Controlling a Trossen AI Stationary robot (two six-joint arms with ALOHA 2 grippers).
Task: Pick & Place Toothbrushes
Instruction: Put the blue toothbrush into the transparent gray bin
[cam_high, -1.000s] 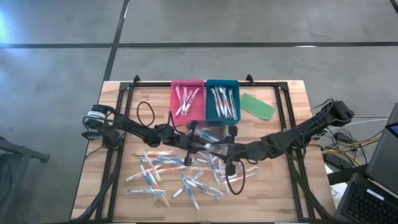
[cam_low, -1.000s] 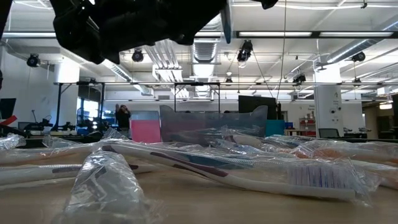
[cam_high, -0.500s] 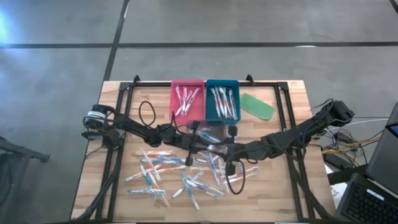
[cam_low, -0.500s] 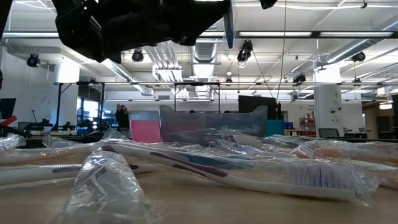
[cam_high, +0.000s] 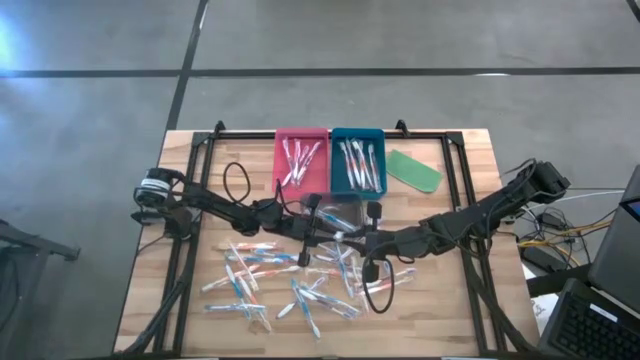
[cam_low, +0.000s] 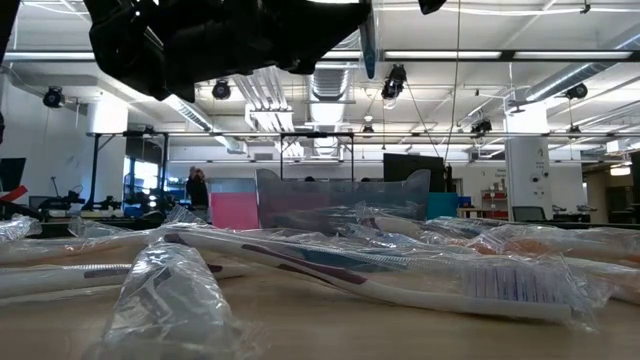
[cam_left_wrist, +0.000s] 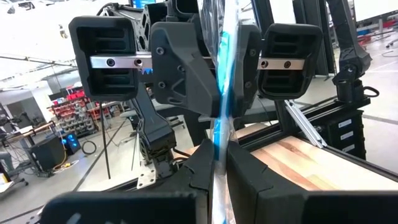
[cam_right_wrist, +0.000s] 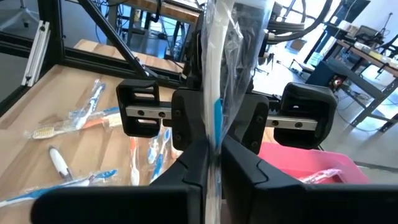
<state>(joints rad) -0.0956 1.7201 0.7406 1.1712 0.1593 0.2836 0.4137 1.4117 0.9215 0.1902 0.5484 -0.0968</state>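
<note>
We see both grippers meet at frame centre, the left gripper (cam_high: 303, 228) and right gripper (cam_high: 352, 232) each pinching one wrapped toothbrush (cam_left_wrist: 219, 118), which probably stands upright between them.

Two dark, slender jointed arms, matte black throughout, with looping black cables draped along their links. The left claw (cam_right_wrist: 217, 134) and right claw (cam_left_wrist: 221, 74) share one build: boxy black finger carriages riding a silver rail fixed by small dark screws, tapering to blunt black fingers (cam_left_wrist: 186, 68). A pale metallic collar rings the left arm's base.
</note>
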